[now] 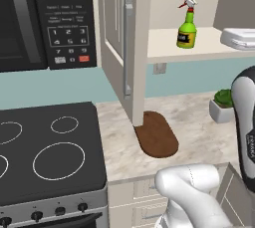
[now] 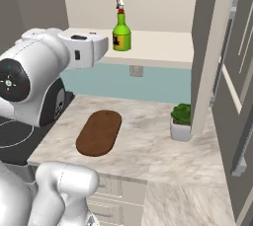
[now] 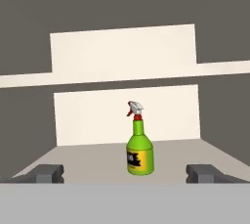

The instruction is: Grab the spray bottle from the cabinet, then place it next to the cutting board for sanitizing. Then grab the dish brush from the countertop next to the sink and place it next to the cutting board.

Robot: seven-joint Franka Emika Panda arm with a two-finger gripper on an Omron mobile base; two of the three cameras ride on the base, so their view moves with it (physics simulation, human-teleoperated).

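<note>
Hand view: open end effector (image 3: 126, 173) faces spray bottle (image 3: 139, 146) upright on pale cabinet (image 3: 88, 157) shelf.

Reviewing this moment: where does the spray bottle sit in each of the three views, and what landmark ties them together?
Left base view: spray bottle upper right, upright on the open cabinet's shelf.
Right base view: upper centre, on that shelf, above the cutting board.
Hand view: centre, slightly low, upright between and beyond the two finger tips.
Shared landmark: the pale cabinet shelf under the bottle.
</note>
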